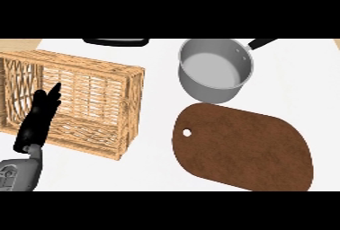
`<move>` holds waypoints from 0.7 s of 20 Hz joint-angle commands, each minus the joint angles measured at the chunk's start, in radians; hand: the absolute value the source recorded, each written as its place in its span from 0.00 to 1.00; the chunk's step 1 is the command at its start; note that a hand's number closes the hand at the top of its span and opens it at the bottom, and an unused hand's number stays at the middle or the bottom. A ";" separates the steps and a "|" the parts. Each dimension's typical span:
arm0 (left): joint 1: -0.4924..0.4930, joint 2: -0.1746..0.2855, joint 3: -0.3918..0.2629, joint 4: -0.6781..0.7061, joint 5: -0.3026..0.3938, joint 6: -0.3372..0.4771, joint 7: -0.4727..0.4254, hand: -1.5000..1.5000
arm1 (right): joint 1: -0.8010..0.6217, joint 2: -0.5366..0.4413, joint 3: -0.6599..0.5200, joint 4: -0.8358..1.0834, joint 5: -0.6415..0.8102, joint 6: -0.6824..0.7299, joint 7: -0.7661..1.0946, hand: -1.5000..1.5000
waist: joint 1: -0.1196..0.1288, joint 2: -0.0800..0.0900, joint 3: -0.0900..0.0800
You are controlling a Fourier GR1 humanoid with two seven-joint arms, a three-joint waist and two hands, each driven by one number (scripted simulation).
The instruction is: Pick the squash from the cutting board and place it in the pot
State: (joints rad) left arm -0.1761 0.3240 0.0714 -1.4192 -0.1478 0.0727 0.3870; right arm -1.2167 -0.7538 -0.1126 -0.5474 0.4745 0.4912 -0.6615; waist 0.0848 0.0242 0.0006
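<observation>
A brown oval cutting board (pixel 242 146) with a small hole near its left end lies at the lower right of the counter; nothing shows on it. Behind it stands a steel pot (pixel 214 68) with a black handle pointing to the upper right; its inside looks bare. No squash shows anywhere. My left hand (pixel 40 117) stands at the left, fingers straight and pointing up, in front of the wicker basket. My right hand does not show.
A large wicker basket (pixel 126 108) sits at the left, its right wall close to the cutting board. A black object (pixel 116 42) lies at the far edge, cut off by the view.
</observation>
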 commanded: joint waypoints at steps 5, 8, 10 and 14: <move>0.046 -0.008 -0.005 -0.051 0.002 -0.008 0.018 0.50 | -0.078 0.103 0.115 0.133 0.089 0.057 -0.085 1.00 | -0.011 -0.006 0.000; 0.017 -0.022 0.003 0.023 -0.016 0.019 -0.025 0.50 | -0.093 0.156 0.147 0.182 0.109 0.069 -0.074 1.00 | -0.022 -0.001 -0.001; 0.028 -0.011 0.008 -0.025 -0.008 0.011 0.011 0.50 | -0.095 0.212 0.151 0.222 0.106 0.074 -0.008 1.00 | -0.020 -0.006 0.000; 0.001 -0.038 -0.019 -0.016 -0.038 0.036 0.030 0.50 | -0.099 0.264 0.152 0.281 0.101 0.086 -0.021 0.00 | -0.021 0.001 0.001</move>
State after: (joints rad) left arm -0.1531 0.3137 0.0746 -1.4327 -0.1615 0.0817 0.3832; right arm -1.3063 -0.5338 0.0323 -0.3235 0.5733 0.4996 -0.6279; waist 0.0702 0.0231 0.0010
